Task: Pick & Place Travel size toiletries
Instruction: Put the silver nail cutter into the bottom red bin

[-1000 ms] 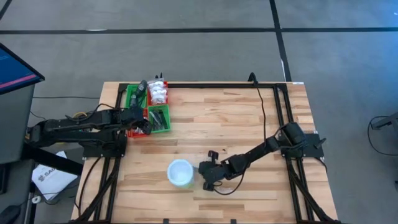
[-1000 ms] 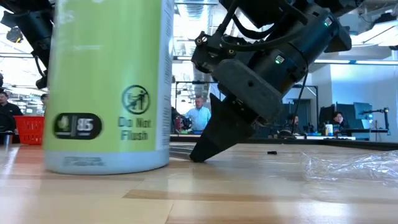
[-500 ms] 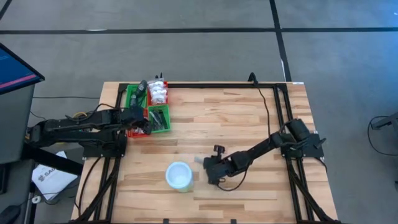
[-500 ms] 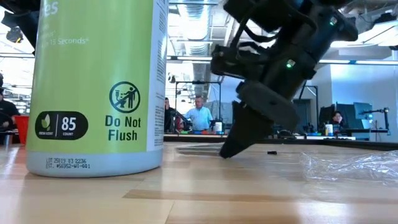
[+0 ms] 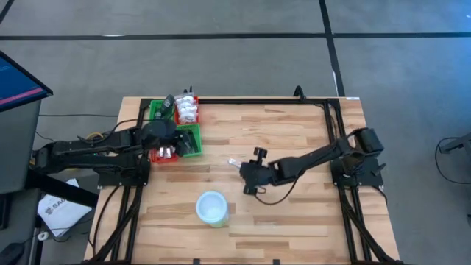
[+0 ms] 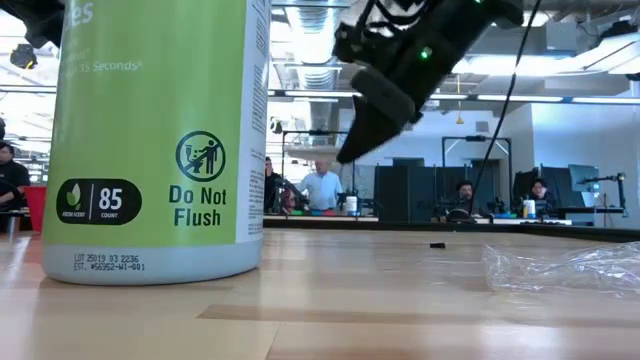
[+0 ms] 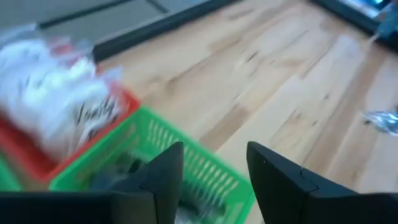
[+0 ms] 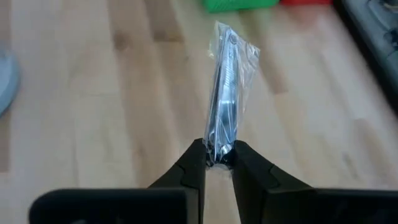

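A wooden desk [image 5: 294, 140] carries the scene, with a dark arm reaching in from each side. Near its front edge stands the round white tub [image 5: 212, 207] with a green side, whose label, seen close up in the low view, reads "Do Not Flush" and "85 count". Behind and to the left of the tub, at the desk's back left corner, sits the red and green compartment tray [image 5: 193, 144]; its red section holds white lumpy packets [image 5: 188, 110], and dark items lie in the green sections.

The right claw [image 5: 245, 169] hangs above the desk's middle, behind and to the right of the tub, raised clear of the wood in the low view. Its fingers are pinched almost together on the end of a clear sachet [image 8: 226, 98] with a slim dark item sealed inside; the sachet juts from the fingertips toward the tray, its far tip [image 5: 232, 163] pointing left. The left claw [image 7: 211, 174] hovers over the tray's near green section, fingers parted and gripping nothing.

A crumpled clear wrapper [image 6: 565, 266] lies on the desk to the right of the tub in the low view. People sit and stand in the room beyond.
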Available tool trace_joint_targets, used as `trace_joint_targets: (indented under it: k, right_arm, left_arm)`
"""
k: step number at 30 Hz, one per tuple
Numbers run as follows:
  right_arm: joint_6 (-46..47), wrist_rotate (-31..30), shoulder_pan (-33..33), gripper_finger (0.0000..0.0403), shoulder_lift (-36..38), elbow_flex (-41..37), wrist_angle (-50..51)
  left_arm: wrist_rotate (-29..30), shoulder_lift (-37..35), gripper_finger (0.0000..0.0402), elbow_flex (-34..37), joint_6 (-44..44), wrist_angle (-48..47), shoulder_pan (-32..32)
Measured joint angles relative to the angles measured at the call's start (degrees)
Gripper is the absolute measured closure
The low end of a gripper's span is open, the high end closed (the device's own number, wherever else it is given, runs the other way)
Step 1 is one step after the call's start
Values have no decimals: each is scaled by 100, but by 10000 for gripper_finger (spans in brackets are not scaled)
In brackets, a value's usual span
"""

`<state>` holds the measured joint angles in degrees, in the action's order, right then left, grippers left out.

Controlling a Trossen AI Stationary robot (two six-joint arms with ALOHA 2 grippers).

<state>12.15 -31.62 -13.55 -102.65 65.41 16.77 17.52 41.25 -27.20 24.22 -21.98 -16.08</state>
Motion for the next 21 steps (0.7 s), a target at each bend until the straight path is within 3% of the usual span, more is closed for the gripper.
trace_joint_targets:
  k: [9, 21]
  right_arm:
    - [-1040, -53, 505, 361, 812, 4, -910]
    - [-1879, 633, 942, 361, 1012, 15, -2554]
  left_arm:
    - [-192, 0, 234, 0, -591, 991, 0]
    - [-1353, 5, 234, 0, -1217, 2417, 4]
